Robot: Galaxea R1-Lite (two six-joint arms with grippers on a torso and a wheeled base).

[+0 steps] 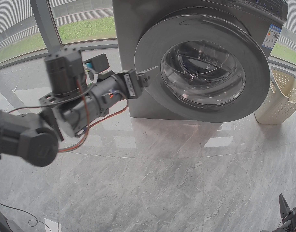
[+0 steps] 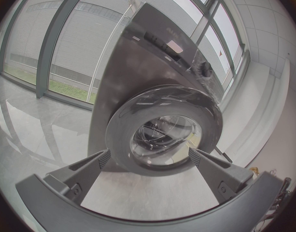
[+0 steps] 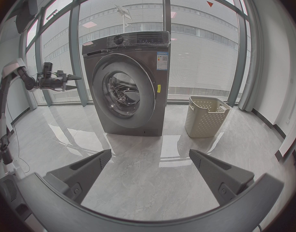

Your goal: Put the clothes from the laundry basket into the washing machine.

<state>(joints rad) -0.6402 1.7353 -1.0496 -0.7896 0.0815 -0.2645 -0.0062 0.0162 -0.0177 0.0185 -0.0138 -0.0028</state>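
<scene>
The washing machine [image 1: 128,33] stands on the floor straight ahead, with its front turned to the robot. Its round door [image 1: 201,70] stands away from the front, only partly open, so I judge the drum cannot be reached yet. I cannot make out a handle on the door.

The laundry basket [image 1: 285,95] stands on the floor just beside the machine, on the robot's right side, upright and with its open mouth upward. If there are clothes inside, the basket wall hides them from these views.

The left gripper [image 1: 152,75] is held high, at the level of the door's middle and some way short of the door's rim on the robot's left side. It points toward the right, across the face of the door. Its fingers [image 2: 86,168] are spread wide and hold nothing, and in the left wrist view the door sits between them but farther off.

The right gripper [image 1: 290,197] hangs low, well apart from both the machine and the basket. It is also spread wide and holds nothing.

For opening the door wider, the left arm is clearly the nearer one. For the basket, I judge the right arm lies better, because the basket is on its side.
</scene>
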